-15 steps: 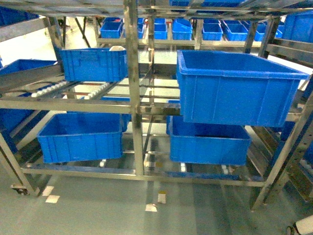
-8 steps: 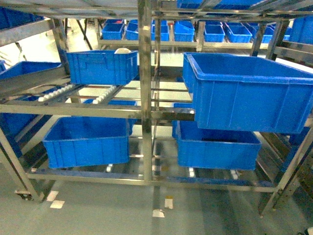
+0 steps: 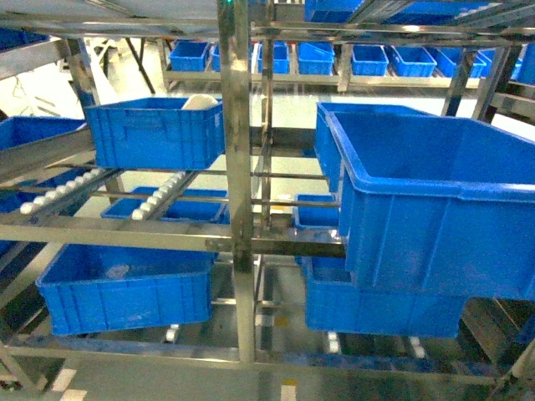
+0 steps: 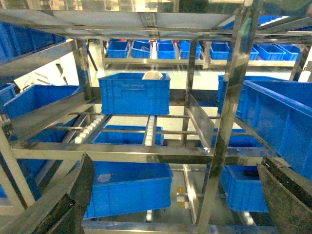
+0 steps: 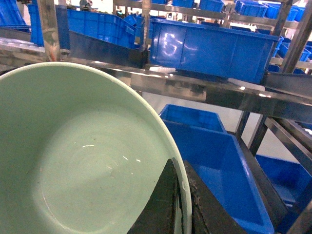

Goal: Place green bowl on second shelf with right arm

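The green bowl [image 5: 83, 161] fills the lower left of the right wrist view, pale mint and empty inside. My right gripper [image 5: 179, 168] is shut on its rim, one dark finger inside the bowl and one outside. The bowl hangs in front of a steel shelf rail [image 5: 204, 90] of the rack. In the left wrist view my left gripper [image 4: 176, 163] stands open and empty, facing the rack. The head view shows neither gripper nor the bowl. It shows the second shelf from the floor [image 3: 159, 230], a level with white rollers.
A big blue bin [image 3: 435, 200] sits on the right of the roller level, a smaller one [image 3: 155, 134] with a pale round thing [image 3: 201, 102] inside at the back left. Blue bins [image 3: 125, 292] fill the bottom level. A steel upright [image 3: 238, 192] divides the rack.
The head view has closed in on the rack: the bins loom larger and the big right bin now reaches the frame's edge. The floor in front has mostly dropped out of view.
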Robot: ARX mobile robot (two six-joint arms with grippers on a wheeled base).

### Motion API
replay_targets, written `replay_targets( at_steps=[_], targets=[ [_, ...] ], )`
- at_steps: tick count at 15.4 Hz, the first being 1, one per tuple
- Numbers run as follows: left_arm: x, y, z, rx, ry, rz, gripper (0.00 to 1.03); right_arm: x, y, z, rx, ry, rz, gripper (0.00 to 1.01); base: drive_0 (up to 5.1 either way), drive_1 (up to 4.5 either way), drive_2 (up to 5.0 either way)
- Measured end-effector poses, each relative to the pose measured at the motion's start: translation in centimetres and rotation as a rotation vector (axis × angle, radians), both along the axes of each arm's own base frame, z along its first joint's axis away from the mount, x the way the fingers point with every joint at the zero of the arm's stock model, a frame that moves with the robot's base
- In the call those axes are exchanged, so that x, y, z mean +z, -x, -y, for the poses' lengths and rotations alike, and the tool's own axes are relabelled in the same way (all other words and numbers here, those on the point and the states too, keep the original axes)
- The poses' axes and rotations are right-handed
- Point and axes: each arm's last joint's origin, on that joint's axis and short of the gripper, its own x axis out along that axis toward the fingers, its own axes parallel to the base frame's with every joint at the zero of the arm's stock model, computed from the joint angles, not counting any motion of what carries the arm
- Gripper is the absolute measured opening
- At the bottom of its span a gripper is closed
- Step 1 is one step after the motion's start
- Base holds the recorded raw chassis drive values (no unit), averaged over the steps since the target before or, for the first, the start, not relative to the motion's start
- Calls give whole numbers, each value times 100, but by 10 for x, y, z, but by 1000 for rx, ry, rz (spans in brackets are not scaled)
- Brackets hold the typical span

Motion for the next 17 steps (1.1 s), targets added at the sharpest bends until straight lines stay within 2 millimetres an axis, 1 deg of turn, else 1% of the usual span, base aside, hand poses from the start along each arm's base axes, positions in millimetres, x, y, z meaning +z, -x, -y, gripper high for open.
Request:
replay_targets(
  at_steps=[8,14,17],
  targets=[
    [0,0,0,-1,0,-2,98,0,0,0,-1,0,2,2,-3,430,-437],
    [0,0,0,-1,0,-1,98,0,0,0,-3,0,0,2,0,0,0],
    [0,0,0,2,0,2,98,0,0,0,2,0,2,2,440,-420,-57]
  ],
)
